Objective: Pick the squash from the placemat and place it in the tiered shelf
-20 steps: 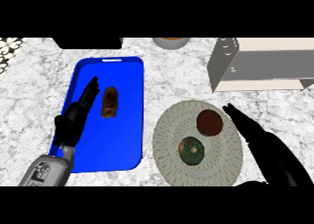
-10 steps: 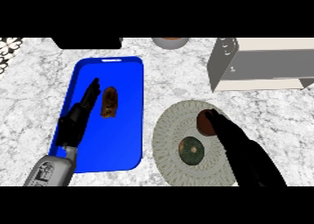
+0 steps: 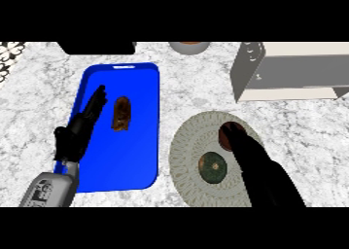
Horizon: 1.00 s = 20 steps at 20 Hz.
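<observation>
1. A grey marbled counter [image 3: 155, 97] fills the frame, seen from steeply above.

2. A round pale placemat [image 3: 187, 168] with ringed patterning lies at lower centre right. Two things sit on it: a dark reddish-brown object [image 3: 228, 135] near its upper edge, and a round dark green object [image 3: 214, 167] near its middle. Which of them is the squash cannot be told for sure; the green one looks likelier.

3. The right hand [image 3: 252, 163] comes in from the lower right and lies across the placemat. Its fingers are stretched out straight and close together, holding nothing. The fingertips [image 3: 234, 141] reach up to the reddish-brown object, touching or overlapping it. The green object lies just left of the fingers, beside the hand rather than ahead of it.

4. A blue mat [image 3: 145, 146] runs upright at centre left, with a long brown object [image 3: 121, 113] on it, its long axis pointing up the frame.

5. The left hand [image 3: 80, 129] rests on the blue mat's left side, fingers straight and pointing to the upper right, empty, just left of the brown object.

6. The shelf [image 3: 291, 70], pale grey and boxy, stands at upper right, only a small gap from the placemat.

7. The right hand is by far the nearer to the placemat's objects, and likely makes the grasp.
</observation>
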### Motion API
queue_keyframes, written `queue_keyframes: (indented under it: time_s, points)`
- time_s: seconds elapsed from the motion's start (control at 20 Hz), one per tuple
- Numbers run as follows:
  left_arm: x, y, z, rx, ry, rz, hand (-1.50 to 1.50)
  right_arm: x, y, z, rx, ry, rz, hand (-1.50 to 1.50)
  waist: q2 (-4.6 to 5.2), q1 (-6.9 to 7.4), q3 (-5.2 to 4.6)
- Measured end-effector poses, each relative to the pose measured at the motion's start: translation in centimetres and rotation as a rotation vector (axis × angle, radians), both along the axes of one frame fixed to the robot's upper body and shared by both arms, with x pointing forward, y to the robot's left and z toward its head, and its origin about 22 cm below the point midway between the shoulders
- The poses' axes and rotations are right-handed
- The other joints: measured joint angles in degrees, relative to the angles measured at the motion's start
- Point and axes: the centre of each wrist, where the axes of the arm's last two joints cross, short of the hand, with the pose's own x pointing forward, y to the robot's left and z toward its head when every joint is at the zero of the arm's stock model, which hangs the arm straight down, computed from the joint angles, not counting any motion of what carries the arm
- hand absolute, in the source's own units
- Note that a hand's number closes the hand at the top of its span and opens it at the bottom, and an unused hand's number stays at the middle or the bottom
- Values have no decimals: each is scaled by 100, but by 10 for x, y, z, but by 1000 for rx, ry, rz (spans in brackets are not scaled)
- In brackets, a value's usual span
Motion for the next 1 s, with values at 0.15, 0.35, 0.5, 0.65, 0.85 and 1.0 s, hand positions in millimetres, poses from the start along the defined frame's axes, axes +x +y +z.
queue_keyframes:
  time_s: [0.15,0.35,0.5,0.65,0.85,1.0]
  points:
    - [2,-3,3,-1,-6,1,0,0,3,-3,-1,6,0,-150,1,-3,1]
    - [3,-8,0,2,-4,6,0,5,5,-18,-21,28,-14,-150,2,-4,0]
    - [6,-7,-9,7,-4,7,0,3,9,-22,-26,30,-23,-150,3,-9,1]
    - [8,-3,-1,10,-8,2,0,12,12,-29,-37,41,-30,-150,4,-3,1]
    - [1,-7,-7,7,-3,5,0,14,10,-31,-54,55,-33,-150,3,-2,1]
    - [-3,-7,-10,7,-1,5,0,20,15,-36,-67,67,-38,-150,2,3,1]
